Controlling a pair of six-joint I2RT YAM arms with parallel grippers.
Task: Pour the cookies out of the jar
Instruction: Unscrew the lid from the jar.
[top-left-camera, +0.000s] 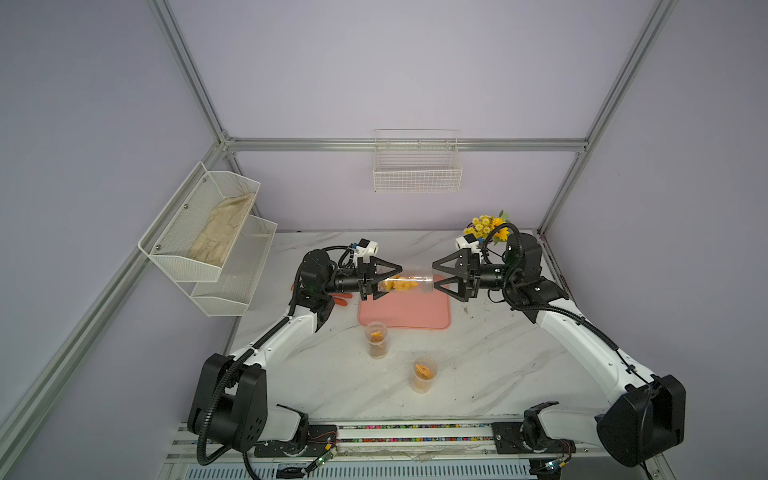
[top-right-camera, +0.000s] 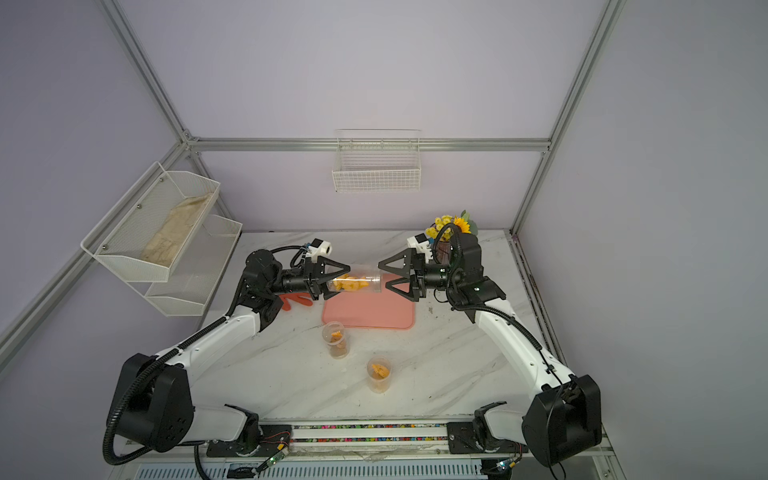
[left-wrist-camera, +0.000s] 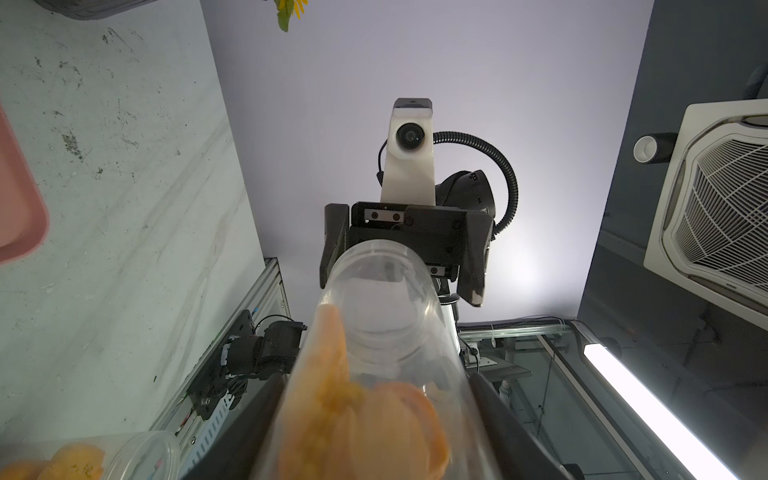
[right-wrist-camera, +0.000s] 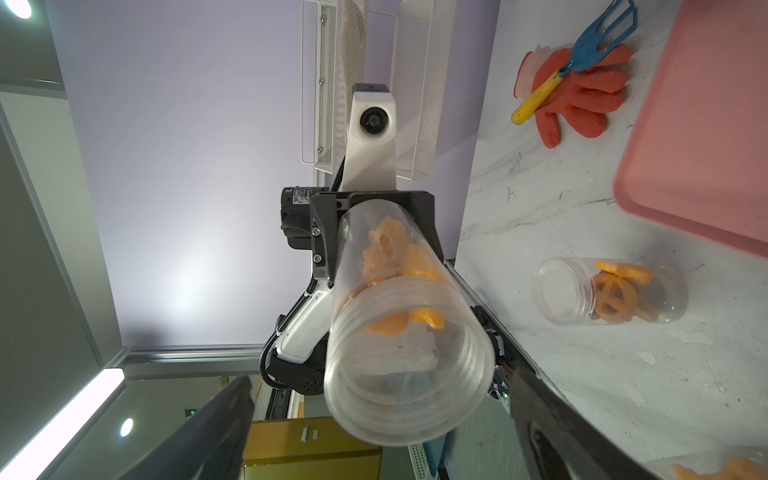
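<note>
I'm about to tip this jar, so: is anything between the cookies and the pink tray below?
No lid shows on the jar mouth, and nothing lies on the pink tray beneath. Only the right gripper, open, faces the mouth closely.

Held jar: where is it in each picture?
Top view: jar at centre, lying level across the pink tray's far edge.
Top view: jar just left of centre, same pose.
Left wrist: jar in the central foreground, mouth pointing away.
Right wrist: jar at centre, open mouth towards the camera.
Shared landmark: the pink tray, at the picture's edge in both wrist views.
</note>
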